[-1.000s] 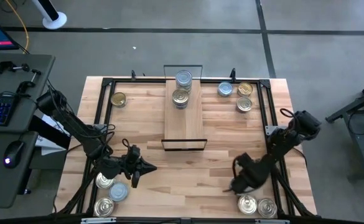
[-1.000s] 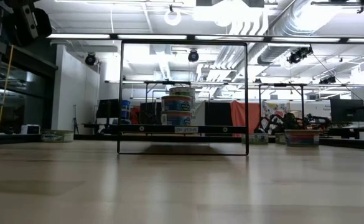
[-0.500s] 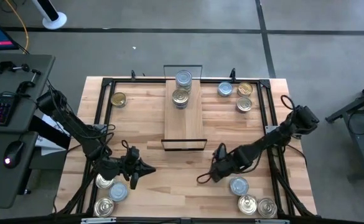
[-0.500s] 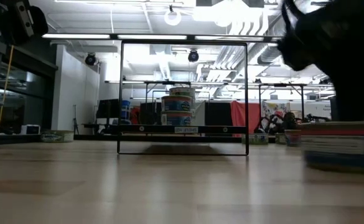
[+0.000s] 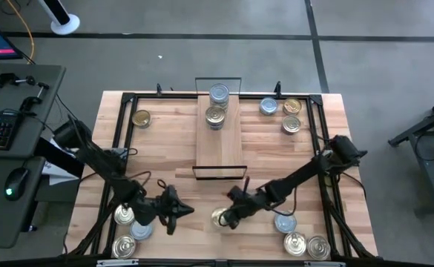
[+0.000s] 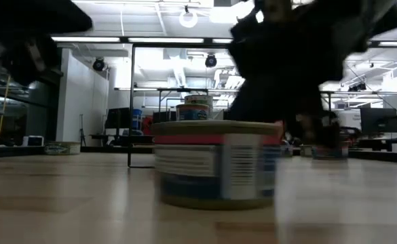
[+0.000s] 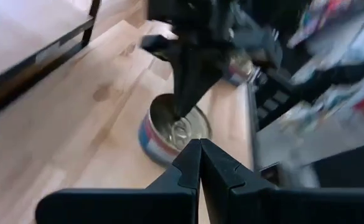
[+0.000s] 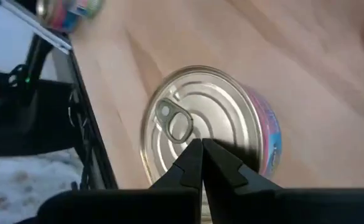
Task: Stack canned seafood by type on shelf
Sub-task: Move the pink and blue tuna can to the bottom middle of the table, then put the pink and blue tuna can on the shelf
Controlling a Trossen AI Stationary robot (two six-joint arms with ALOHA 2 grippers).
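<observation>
Resting on shelf (image 5: pixel 219 144): stacked tins (image 5: pixel 217 105)

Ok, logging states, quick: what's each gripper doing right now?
Left gripper: closed, holding nothing.
Right gripper: closed, empty, over a tin.

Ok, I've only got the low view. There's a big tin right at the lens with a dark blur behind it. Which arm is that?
Observer: That's the right hand. Its fingers are shut, with the tip over that tin.
Operator: And the other arm?
Observer: The left hand is also shut and holds nothing. It sits short of the tin, pointing toward it.
Operator: What's on the shelf?
Observer: There are two stacks at the far end of the shelf, a silver-blue-topped stack and a gold-topped stack.
</observation>
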